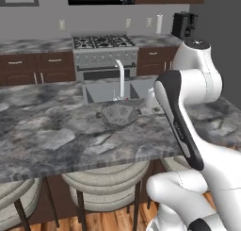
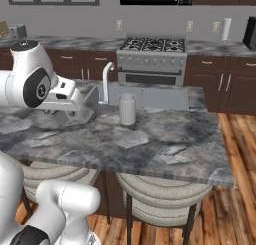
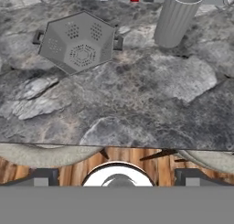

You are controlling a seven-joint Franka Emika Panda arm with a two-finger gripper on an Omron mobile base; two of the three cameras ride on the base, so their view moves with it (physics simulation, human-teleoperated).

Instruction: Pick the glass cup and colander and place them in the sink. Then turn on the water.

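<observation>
Nothing done yet: glass cup (image 3: 177, 16) and colander (image 3: 78, 41) both sit on the bench (image 3: 151, 99) just in front of the sink (image 2: 150, 96), faucet (image 2: 106, 81) dry, fingers (image 3: 185, 176) spread wide holding nothing.

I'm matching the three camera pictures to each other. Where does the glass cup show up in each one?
Left base view: glass cup right of centre, partly behind the arm, near the sink.
Right base view: cup upright at centre, just in front of the sink.
Hand view: cup at upper right.
Shared landmark: the colander beside it on the counter.
</observation>
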